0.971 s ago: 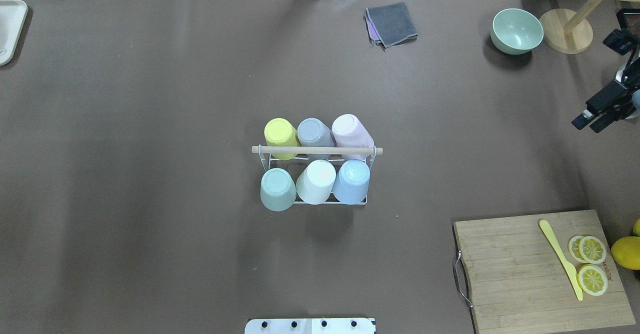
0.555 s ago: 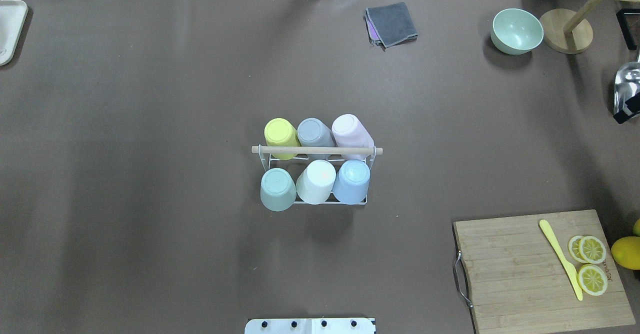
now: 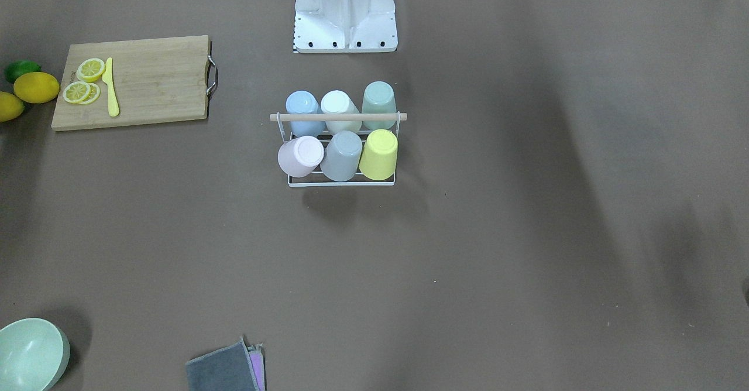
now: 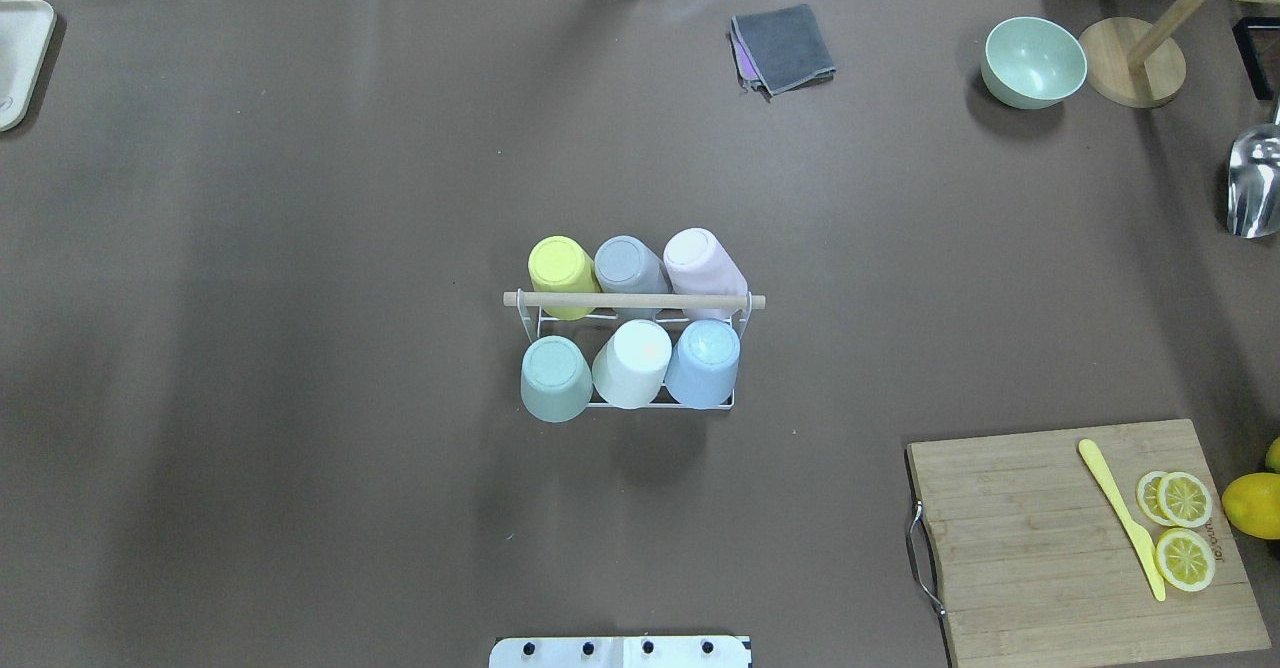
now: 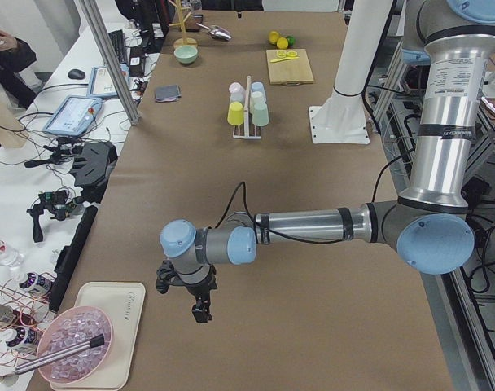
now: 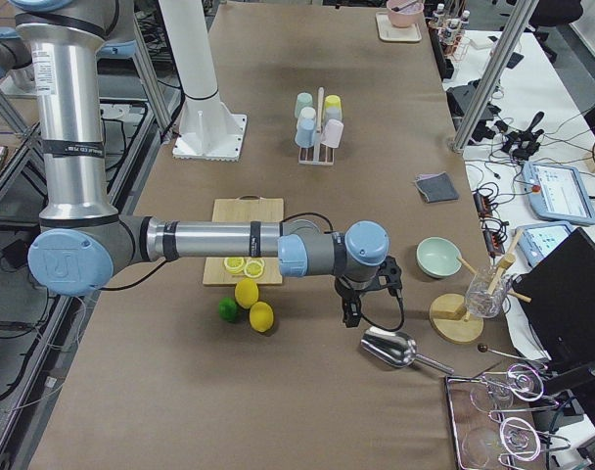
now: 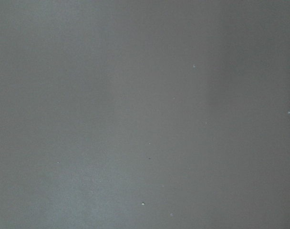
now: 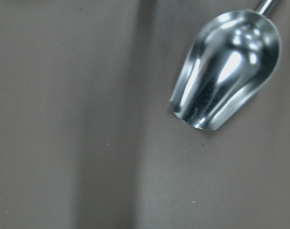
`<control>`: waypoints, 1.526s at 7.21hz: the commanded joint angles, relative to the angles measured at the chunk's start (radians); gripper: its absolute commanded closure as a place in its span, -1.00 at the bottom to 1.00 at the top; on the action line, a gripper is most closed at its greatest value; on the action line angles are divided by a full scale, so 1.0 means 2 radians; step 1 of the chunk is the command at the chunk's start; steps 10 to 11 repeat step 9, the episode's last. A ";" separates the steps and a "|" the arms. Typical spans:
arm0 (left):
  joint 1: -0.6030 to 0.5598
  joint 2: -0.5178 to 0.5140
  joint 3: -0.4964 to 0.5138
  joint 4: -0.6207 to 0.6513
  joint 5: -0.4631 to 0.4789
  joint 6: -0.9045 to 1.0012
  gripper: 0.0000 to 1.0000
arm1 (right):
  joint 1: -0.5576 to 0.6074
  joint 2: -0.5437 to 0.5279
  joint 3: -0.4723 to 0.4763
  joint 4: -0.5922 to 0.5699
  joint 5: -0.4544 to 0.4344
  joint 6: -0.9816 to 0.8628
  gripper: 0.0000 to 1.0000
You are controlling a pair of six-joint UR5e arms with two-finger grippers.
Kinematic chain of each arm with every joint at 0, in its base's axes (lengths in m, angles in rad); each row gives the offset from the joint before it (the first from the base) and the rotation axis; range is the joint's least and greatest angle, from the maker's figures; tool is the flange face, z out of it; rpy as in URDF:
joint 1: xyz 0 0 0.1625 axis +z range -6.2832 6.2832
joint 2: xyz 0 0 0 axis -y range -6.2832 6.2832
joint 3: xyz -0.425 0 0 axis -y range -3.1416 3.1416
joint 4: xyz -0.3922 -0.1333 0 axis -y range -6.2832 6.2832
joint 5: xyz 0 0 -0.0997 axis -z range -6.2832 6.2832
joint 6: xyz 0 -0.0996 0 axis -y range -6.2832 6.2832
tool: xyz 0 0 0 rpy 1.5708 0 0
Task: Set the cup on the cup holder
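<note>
The cup holder (image 4: 634,300) is a white wire rack with a wooden rod across its top, at the middle of the table. Several cups sit upside down on it: yellow (image 4: 562,268), grey (image 4: 628,266) and pink (image 4: 702,260) on the far side, green (image 4: 555,378), white (image 4: 633,360) and blue (image 4: 704,363) on the near side. My left gripper (image 5: 200,312) hangs over bare table far to the rack's left. My right gripper (image 6: 350,315) is far to its right, near a metal scoop (image 6: 389,348). I cannot tell whether either is open or shut.
A cutting board (image 4: 1040,548) with lemon slices and a yellow knife lies front right, lemons (image 4: 1252,504) beside it. A green bowl (image 4: 1033,61), a wooden stand (image 4: 1130,63), the scoop (image 4: 1255,188) and a grey cloth (image 4: 783,48) lie at the back. A tray (image 4: 18,58) is at the far left.
My right gripper has moved off the right edge of the overhead view, which uncovers the metal scoop. The rack and its cups have not moved.
</note>
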 commanded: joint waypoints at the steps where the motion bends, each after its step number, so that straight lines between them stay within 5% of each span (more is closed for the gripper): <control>1: 0.016 -0.015 -0.022 0.010 -0.040 -0.011 -0.93 | 0.025 -0.007 -0.004 -0.001 -0.043 0.040 -0.88; 6: 0.031 -0.032 -0.014 -0.010 -0.052 -0.048 -0.93 | 0.025 0.004 0.031 -0.003 -0.024 0.186 -0.98; 11: 0.031 -0.032 -0.016 -0.011 -0.052 -0.048 -0.93 | 0.023 0.005 0.034 0.001 -0.001 0.192 -0.98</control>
